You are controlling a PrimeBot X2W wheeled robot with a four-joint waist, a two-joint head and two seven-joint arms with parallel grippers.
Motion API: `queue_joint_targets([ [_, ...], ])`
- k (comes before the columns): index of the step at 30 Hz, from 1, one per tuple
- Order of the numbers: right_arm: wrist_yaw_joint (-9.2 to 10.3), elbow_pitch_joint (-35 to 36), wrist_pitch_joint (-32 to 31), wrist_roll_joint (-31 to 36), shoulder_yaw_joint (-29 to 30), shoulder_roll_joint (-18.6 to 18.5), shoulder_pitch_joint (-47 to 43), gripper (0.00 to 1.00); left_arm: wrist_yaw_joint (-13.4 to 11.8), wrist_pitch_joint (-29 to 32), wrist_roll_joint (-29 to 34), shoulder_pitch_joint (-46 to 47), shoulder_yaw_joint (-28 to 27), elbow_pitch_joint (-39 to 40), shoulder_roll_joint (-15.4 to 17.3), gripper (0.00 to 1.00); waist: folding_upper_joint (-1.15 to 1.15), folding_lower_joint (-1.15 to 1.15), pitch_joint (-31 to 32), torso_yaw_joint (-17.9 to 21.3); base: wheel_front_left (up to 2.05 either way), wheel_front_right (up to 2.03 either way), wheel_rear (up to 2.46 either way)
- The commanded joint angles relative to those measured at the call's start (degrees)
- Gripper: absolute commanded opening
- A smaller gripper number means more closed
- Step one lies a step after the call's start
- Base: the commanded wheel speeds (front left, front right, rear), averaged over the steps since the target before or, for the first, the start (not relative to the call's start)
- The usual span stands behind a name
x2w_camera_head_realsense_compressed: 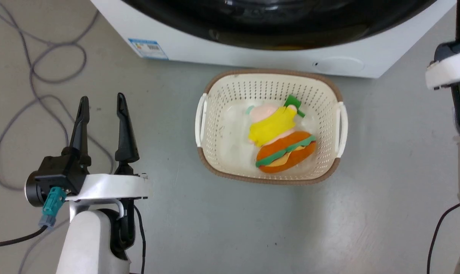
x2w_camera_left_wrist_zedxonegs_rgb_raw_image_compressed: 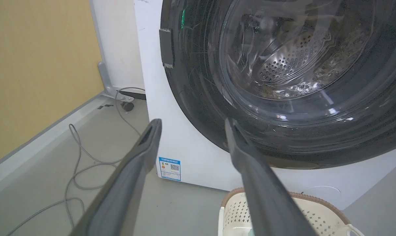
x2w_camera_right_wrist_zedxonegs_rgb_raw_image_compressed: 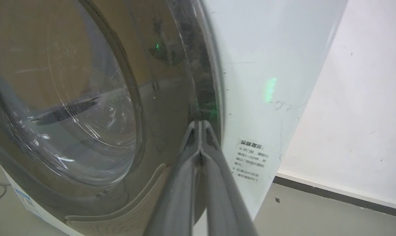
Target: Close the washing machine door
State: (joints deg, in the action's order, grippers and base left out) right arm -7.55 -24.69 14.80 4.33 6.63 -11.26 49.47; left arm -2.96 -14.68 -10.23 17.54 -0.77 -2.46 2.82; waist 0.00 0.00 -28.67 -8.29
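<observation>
- The washing machine door [x2w_camera_left_wrist_zedxonegs_rgb_raw_image_compressed: 283, 144] is round, so no side is longer than another. It lies flat on the front of the washing machine [x2w_camera_left_wrist_zedxonegs_rgb_raw_image_compressed: 191, 157], and its glass bowl faces out into the room.
- The left gripper [x2w_camera_head_realsense_compressed: 102, 98] hangs over the grey floor, left of the cream basket [x2w_camera_head_realsense_compressed: 270, 73]. Its two fingers are spread wide and hold nothing. They point at the machine and are well apart from it.
- The right gripper [x2w_camera_right_wrist_zedxonegs_rgb_raw_image_compressed: 200, 122] has its fingers pressed tight together with nothing between them. The tips are right at the outer edge of the door's black rim, next to the white front. I cannot tell if they touch it.
- The head view looks down into the basket at a yellow soft toy [x2w_camera_head_realsense_compressed: 272, 127] and a burger toy [x2w_camera_head_realsense_compressed: 287, 150]. It also shows grey cables [x2w_camera_head_realsense_compressed: 35, 68] on the floor.
- The left wrist view shows the steel drum [x2w_camera_left_wrist_zedxonegs_rgb_raw_image_compressed: 283, 65] with holes through the glass, and a blue sticker [x2w_camera_left_wrist_zedxonegs_rgb_raw_image_compressed: 169, 168] low on the machine.
- The right wrist view shows a small label [x2w_camera_right_wrist_zedxonegs_rgb_raw_image_compressed: 252, 160] with print on the machine's front, just beside the fingers.
</observation>
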Motion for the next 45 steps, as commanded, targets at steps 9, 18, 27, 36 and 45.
queue_joint_targets([
  [9,0.06,10.31,0.2,-1.22,1.53,2.28,-12.8,1.0,-0.05,-0.32,1.55,-4.11,-1.81,-1.98,0.06,1.0,0.0,0.0,9.37,3.71,0.0,0.0,0.0],
  [18,0.06,18.82,0.2,-0.47,1.85,4.78,-23.96,1.0,0.09,-0.32,3.34,-8.48,-3.57,-3.39,0.06,1.0,0.0,0.0,16.63,5.93,0.0,0.0,0.0],
  [27,0.06,21.81,0.2,-1.58,1.07,7.02,-34.89,1.0,0.1,-0.32,4.25,-12.82,-4.28,-3.88,0.06,1.0,0.0,0.0,22.42,6.88,0.0,0.0,0.0],
  [36,0.06,21.37,0.2,-5.15,0.18,8.32,-45.78,1.0,0.57,-0.32,5.89,-16.53,-3.3,-3.82,0.06,1.0,0.0,0.0,26.39,7.88,0.0,0.0,0.0],
  [45,0.01,21.07,0.0,-9.07,-0.38,8.14,-50.39,0.0,1.55,0.01,5.67,-18.3,-3.66,-4.72,-0.01,0.0,0.0,0.0,28.15,8.47,0.0,0.0,0.0],
])
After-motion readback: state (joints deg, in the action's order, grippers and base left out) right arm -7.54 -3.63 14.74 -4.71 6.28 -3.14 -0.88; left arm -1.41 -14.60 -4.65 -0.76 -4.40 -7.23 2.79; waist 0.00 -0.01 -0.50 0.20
